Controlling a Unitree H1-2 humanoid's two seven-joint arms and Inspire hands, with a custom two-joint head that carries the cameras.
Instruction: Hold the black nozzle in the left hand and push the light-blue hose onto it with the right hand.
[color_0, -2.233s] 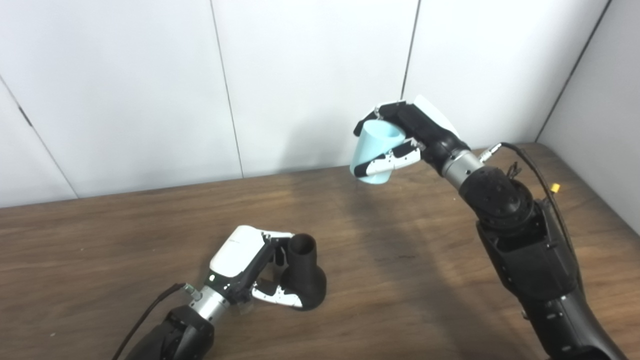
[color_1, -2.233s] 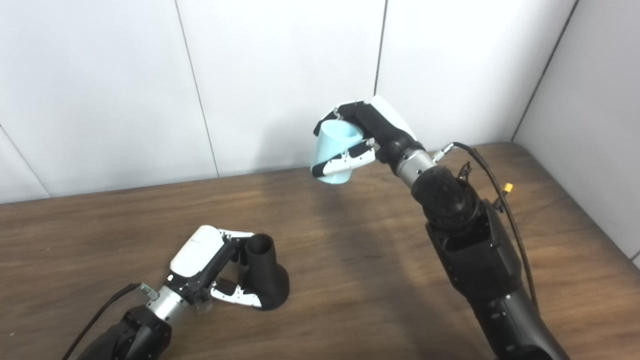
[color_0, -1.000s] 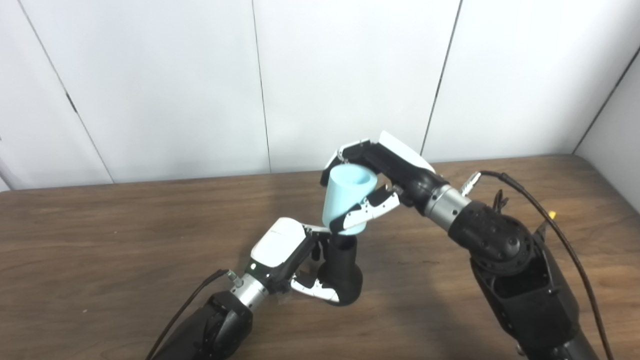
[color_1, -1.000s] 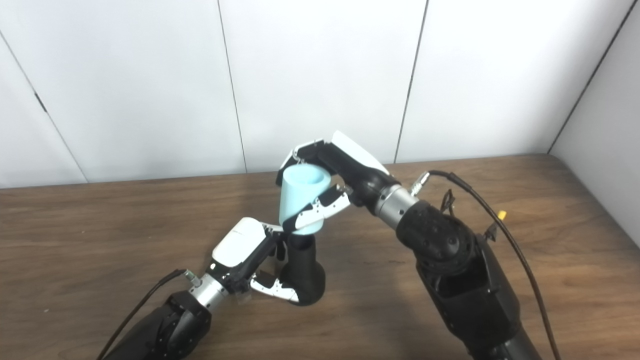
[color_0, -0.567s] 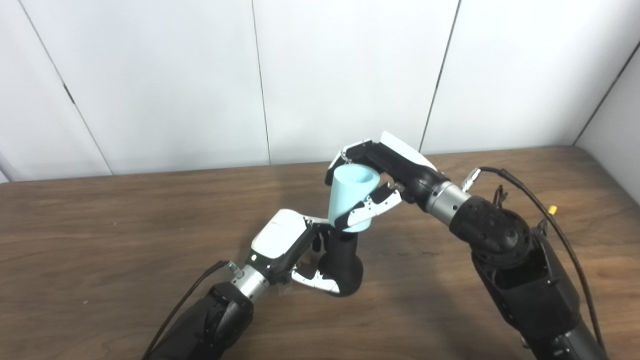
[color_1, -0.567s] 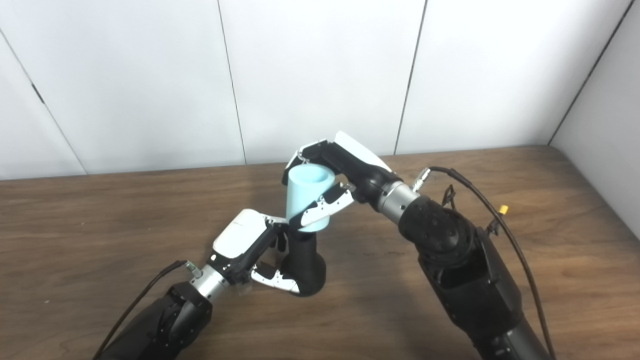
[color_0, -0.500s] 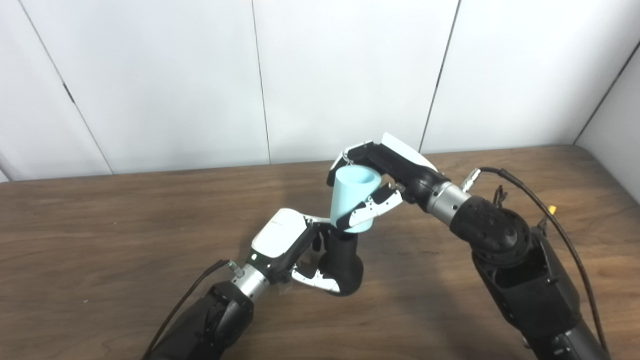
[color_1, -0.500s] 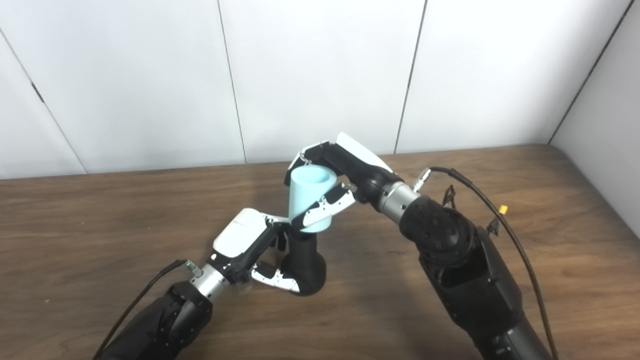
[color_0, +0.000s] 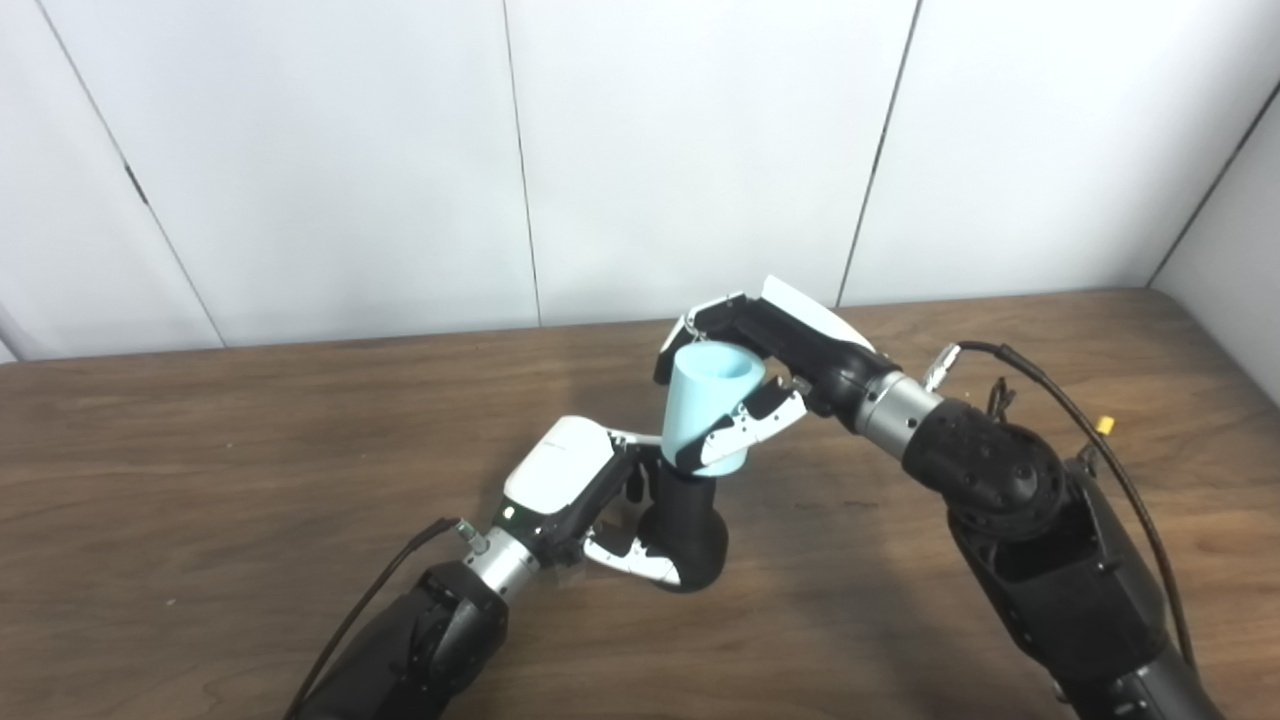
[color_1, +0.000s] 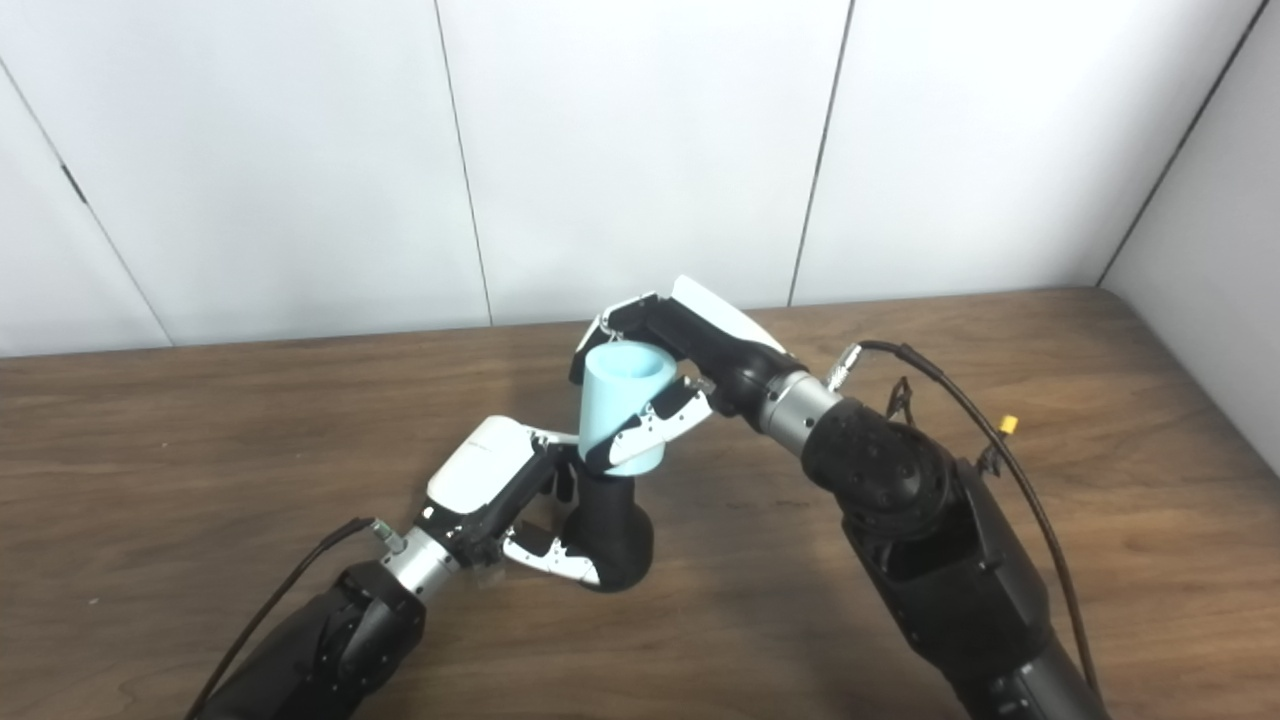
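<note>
Left hand (color_0: 575, 490): grasps the one black nozzle (color_0: 688, 525) low on the near-left, fingers wrapped round its flared base.
Right hand (color_0: 770, 365): grips the one light-blue hose (color_0: 708, 408), thumb across its front.
Hose: sits tilted over the nozzle's upright neck, its open end facing up.
Nozzle: base stands on the brown table (color_0: 200, 450), mid-scene.
Hidden: nozzle's top, covered by the hose; how deep it sits cannot be told.

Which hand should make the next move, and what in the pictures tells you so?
Right. The right hand grips the light-blue hose, its lower end at the black nozzle's neck; the left hand steadies the nozzle.
</note>
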